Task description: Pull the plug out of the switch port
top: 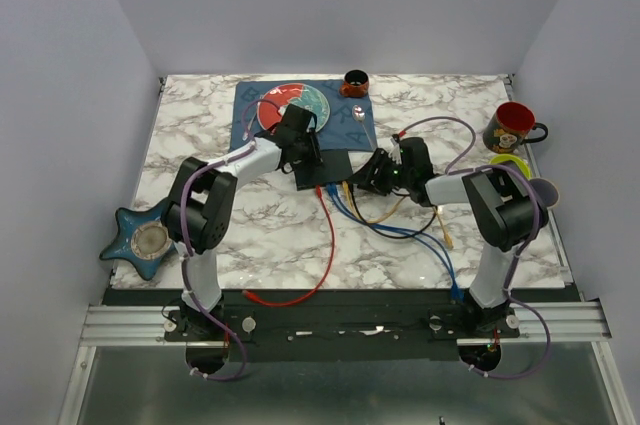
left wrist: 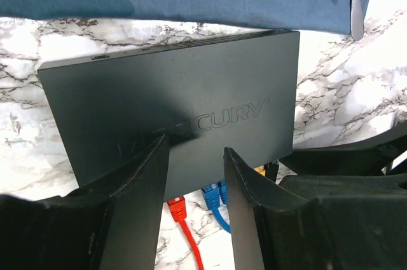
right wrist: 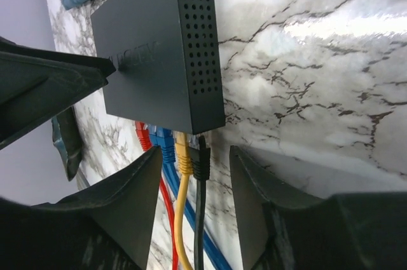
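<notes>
The switch (top: 325,169), a flat near-black box, lies mid-table just in front of the blue placemat (top: 250,117). It also shows in the left wrist view (left wrist: 178,98) and the right wrist view (right wrist: 156,47). Along its near edge sit a red plug (left wrist: 176,208), two blue plugs (left wrist: 213,195), a yellow plug (right wrist: 184,155) and a black plug (right wrist: 201,163). My left gripper (left wrist: 196,155) is open, its fingertips over the switch's top near the socket edge. My right gripper (right wrist: 194,171) is open, with the yellow and black plugs between its jaws, untouched.
A plate (top: 290,105), a spoon and a small brown cup (top: 355,82) sit on the placemat. A red mug (top: 512,127) stands at the right edge, a blue star dish (top: 148,238) at the left. Red (top: 330,245) and blue cables (top: 400,230) trail to the near edge.
</notes>
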Motion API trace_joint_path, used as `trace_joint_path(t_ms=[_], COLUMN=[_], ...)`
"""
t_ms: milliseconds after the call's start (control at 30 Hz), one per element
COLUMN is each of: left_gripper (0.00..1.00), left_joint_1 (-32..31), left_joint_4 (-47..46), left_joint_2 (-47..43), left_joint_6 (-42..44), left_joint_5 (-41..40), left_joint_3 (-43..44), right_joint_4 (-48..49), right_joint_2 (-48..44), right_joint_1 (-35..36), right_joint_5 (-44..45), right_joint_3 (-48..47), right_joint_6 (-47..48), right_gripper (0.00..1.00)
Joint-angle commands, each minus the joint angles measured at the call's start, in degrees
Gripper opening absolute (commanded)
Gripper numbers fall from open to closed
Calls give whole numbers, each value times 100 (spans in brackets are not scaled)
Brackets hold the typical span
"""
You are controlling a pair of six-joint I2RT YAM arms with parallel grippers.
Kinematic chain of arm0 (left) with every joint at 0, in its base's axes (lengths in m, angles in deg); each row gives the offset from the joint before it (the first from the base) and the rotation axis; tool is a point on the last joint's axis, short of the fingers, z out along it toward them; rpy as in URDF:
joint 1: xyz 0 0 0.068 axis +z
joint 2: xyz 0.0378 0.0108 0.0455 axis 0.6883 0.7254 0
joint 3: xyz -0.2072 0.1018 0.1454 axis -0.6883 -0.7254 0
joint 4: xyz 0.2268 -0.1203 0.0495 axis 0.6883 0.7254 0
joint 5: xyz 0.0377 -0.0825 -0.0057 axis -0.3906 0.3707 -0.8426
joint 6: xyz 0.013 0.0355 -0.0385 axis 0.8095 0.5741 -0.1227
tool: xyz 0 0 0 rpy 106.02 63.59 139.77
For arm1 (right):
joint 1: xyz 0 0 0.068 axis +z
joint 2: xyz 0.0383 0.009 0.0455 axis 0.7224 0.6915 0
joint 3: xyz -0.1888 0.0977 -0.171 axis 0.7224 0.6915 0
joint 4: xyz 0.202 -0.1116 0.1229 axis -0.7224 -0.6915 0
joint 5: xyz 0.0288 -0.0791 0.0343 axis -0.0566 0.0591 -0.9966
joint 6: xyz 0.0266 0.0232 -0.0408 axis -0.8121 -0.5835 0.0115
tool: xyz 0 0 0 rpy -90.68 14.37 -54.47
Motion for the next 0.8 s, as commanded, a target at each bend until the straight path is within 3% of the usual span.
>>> trace_joint_path(t_ms=[0,767], left_gripper=[50,50], left_joint_1=[31,74], left_joint_4=[259,215], left_joint_2=[189,391], left_joint_6=[213,213], left_joint_5=[-91,85], left_joint_3=[153,48], right_joint_4=[170,935], right_joint_2=[317,836], right_joint_1=[-14,-190], right_joint_5=[-98,-529], right_joint_3=[-88,-158], right_joint_6=[33,-336], right_gripper=[53,40])
